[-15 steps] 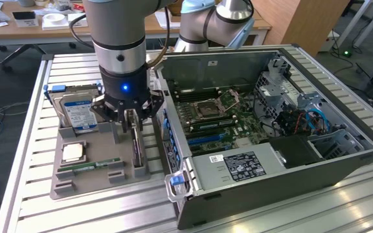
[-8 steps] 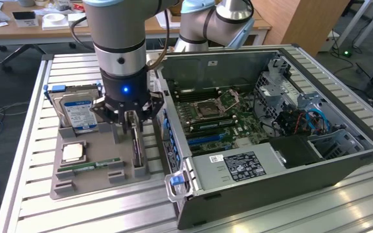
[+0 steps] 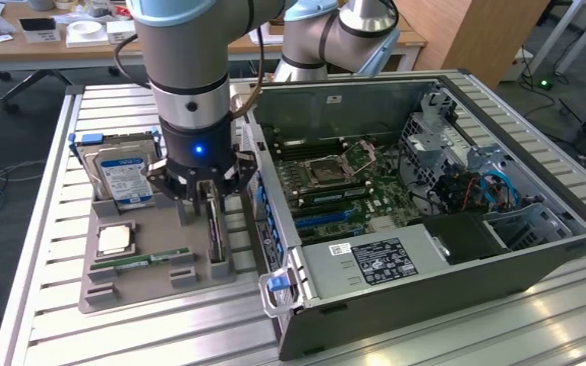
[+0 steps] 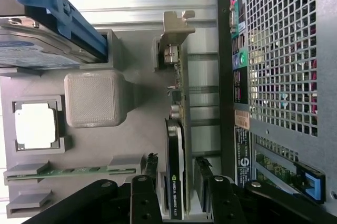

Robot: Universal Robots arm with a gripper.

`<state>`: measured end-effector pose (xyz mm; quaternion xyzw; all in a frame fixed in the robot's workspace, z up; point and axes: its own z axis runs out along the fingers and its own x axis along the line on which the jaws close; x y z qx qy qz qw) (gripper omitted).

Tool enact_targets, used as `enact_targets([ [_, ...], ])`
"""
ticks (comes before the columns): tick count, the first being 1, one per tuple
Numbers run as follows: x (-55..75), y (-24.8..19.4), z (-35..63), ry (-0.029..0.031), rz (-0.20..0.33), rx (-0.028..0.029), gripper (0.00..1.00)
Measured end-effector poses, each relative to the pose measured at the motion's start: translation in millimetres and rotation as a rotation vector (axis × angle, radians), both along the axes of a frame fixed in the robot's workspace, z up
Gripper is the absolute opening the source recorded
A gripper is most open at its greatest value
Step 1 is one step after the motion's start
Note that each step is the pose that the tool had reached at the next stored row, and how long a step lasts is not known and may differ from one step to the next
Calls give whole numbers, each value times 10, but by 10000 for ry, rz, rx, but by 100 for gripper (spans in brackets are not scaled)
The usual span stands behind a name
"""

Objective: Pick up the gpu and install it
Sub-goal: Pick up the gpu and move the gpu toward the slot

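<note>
Grey moulded plastic forms the holder tray (image 3: 120, 293) on the slatted metal desk (image 3: 456, 335), and the gpu (image 3: 214, 232) stands in it on edge, directly beneath the end effector (image 3: 210, 200); the wrist view shows the dark fingers (image 4: 141, 200) spread to either side of the card's slim black body, a sliver of gap on each side, so nothing is pinched yet; I'd call this the grasping stage of the pick-up, with installing not begun; a sound grip calls for the fingers to close square on the two flat faces and for a straight lift out of the slot, since the silvery bracket (image 4: 176, 24) at the card's far end sits close to the tray's wall and could snag; just beside the end effector, toward the exterior view's right, lies the open computer case (image 3: 537, 252), its rear grille close alongside the card, leaving little room there; on the other side a square grey post (image 4: 95, 98) rises from the tray, and beyond it sit a hard drive (image 3: 122, 179), a processor chip (image 3: 115, 240) and a green memory stick (image 3: 143, 261), each in its own recess, apart from the fingers.
</note>
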<state>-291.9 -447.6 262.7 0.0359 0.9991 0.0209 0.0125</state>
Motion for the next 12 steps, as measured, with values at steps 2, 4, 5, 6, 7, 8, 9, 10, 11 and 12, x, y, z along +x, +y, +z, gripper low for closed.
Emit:
enact_targets([
  [2,1,0,-15,0,0,0,42],
  [4,4,0,-17,1,0,-1,42],
  [5,5,0,-18,2,-1,-1,42],
  [6,8,0,-22,-1,-1,1,42],
  [7,11,0,-26,-1,0,0,42],
  [8,12,0,-28,0,-1,-1,42],
  [9,12,0,-28,0,-1,-1,42],
  [10,12,0,-28,1,-1,0,42],
  [11,12,0,-36,-3,-1,2,42],
  [12,13,0,-47,-2,0,3,42],
])
